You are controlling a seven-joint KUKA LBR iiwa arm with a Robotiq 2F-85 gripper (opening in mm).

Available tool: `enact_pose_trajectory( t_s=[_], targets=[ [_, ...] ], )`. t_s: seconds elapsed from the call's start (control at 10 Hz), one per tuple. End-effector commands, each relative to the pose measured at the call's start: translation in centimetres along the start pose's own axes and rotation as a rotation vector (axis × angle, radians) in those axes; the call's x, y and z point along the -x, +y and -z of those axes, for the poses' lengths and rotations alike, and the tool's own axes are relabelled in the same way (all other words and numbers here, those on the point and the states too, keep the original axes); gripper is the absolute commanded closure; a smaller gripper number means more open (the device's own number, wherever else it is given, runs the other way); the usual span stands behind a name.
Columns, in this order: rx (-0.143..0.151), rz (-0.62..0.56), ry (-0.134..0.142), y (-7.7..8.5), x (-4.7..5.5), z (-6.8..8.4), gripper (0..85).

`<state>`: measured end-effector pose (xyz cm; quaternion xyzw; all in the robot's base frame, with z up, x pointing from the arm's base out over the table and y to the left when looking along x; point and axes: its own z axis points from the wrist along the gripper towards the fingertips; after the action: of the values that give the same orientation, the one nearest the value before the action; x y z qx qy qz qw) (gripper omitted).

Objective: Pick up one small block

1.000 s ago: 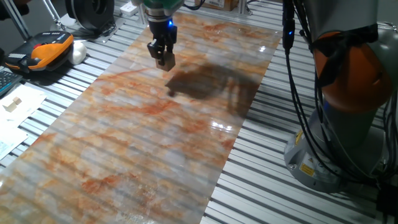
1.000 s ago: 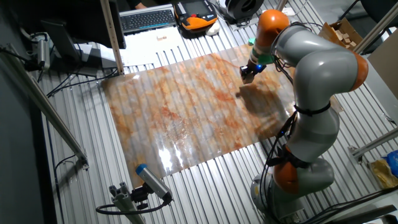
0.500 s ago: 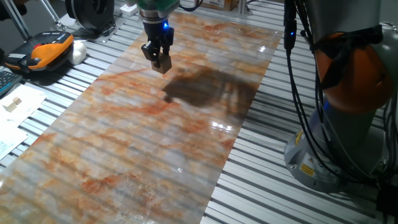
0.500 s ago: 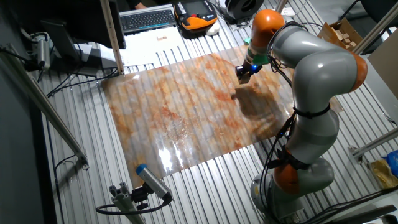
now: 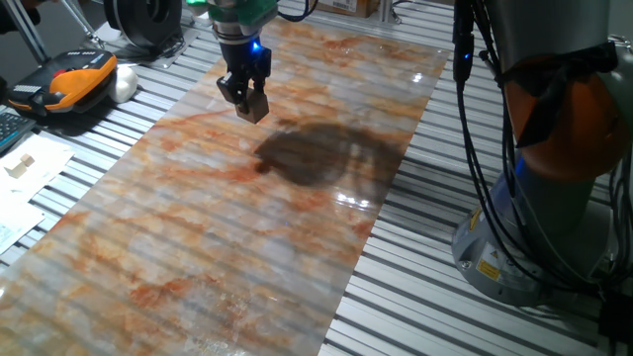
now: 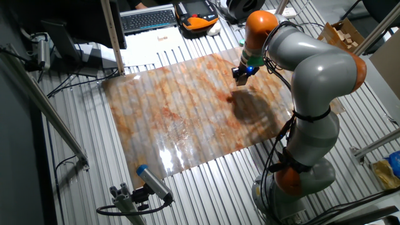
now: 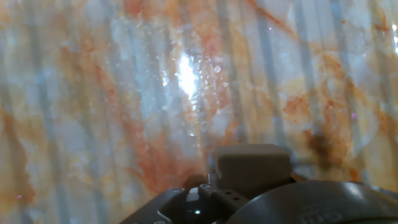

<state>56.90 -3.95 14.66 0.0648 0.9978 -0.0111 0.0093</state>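
Note:
My gripper (image 5: 247, 101) hangs above the far left part of the marbled orange-grey sheet (image 5: 227, 227), with its shadow on the sheet to its right. It is shut on the small block (image 5: 255, 108), a light-tan wooden cube held between the fingertips and clear of the sheet. In the other fixed view the gripper (image 6: 240, 76) is over the sheet's far right part. In the hand view the block (image 7: 250, 168) fills the lower middle, with the sheet blurred behind it.
An orange-black device (image 5: 77, 83) and a white object (image 5: 125, 83) lie left of the sheet, with papers (image 5: 25, 168) nearer. A keyboard (image 6: 149, 19) and a cardboard box (image 6: 344, 34) stand at the back. The arm's base (image 5: 514, 247) and cables are at the right.
My gripper has moved left across the sheet with the block held in it, staying lifted. Its shadow has shifted left with it.

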Motion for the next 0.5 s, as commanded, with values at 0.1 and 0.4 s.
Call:
enact_pose_trajectory(
  t_s=[0.1,0.4],
  targets=[
    [0.015,0.012,0.000,0.30,-0.18,0.01,85.0],
    [0.033,0.027,-0.001,0.77,-0.49,0.29,85.0]
  ],
)
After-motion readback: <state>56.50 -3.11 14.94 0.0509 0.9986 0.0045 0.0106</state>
